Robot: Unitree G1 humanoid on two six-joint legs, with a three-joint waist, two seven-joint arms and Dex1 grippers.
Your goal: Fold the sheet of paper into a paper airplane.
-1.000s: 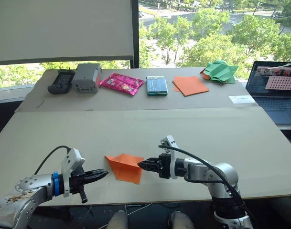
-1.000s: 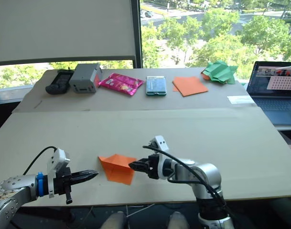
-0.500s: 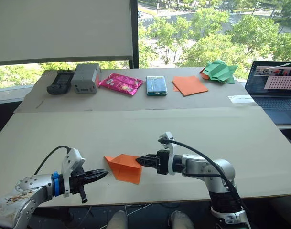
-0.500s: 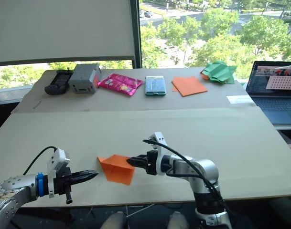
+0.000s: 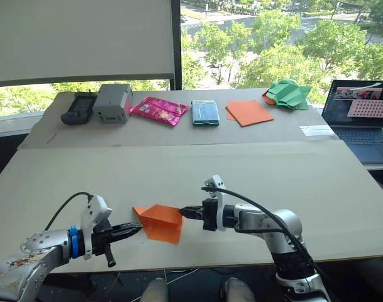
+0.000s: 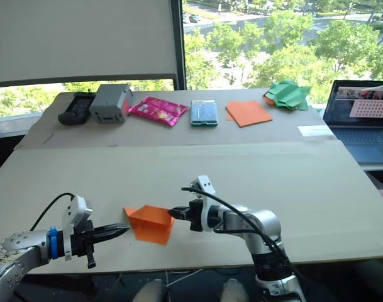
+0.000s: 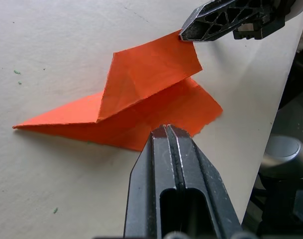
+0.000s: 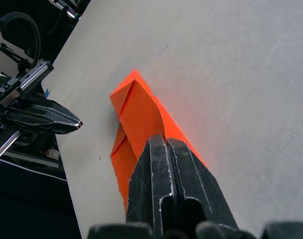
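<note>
The sheet of paper point(image 5: 156, 220), bright orange and partly folded, lies near the table's front edge with one flap raised off the rest. My right gripper point(image 5: 182, 212) reaches in from the right, shut on the top corner of that raised flap point(image 7: 151, 64). My left gripper point(image 5: 139, 227) is shut with nothing in it. It hovers just left of the paper, its tip at the paper's near edge point(image 7: 167, 128). The folded layers come to a point on the side away from the right gripper point(image 7: 22, 125).
Along the far table edge lie a black device point(image 5: 80, 108), a grey box point(image 5: 114, 102), a pink packet point(image 5: 160, 109), a teal phone-like slab point(image 5: 205, 112), smooth orange sheets point(image 5: 250, 112) and a green paper shape point(image 5: 287, 93). An open laptop point(image 5: 361, 116) stands at the right.
My right gripper has moved left, carrying the raised flap over, and the whole paper has slid a little left. The left gripper has stayed put.
</note>
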